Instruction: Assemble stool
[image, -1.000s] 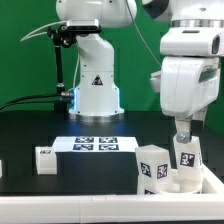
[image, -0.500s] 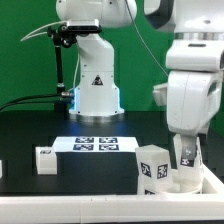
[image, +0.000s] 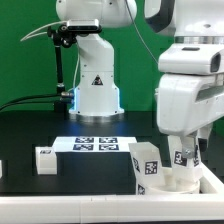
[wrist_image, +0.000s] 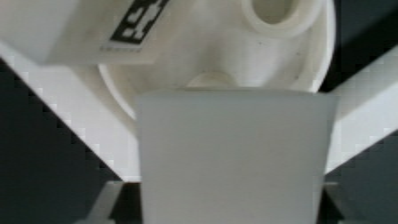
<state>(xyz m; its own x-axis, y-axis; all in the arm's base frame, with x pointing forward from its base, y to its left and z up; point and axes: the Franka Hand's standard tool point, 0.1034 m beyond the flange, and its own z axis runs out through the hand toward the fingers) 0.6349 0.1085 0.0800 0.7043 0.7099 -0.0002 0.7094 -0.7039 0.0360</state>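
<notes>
Exterior view: three legs (image: 145, 166), one seat (image: 192, 183)

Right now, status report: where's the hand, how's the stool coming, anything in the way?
Hand astride one upright leg at the seat disc; grip unconfirmed. Second leg close beside. Third leg loose near the marker board.

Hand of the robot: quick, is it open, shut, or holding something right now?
Hand: a white stool leg sits between its fingers; whether they are squeezing it cannot be told.
</notes>
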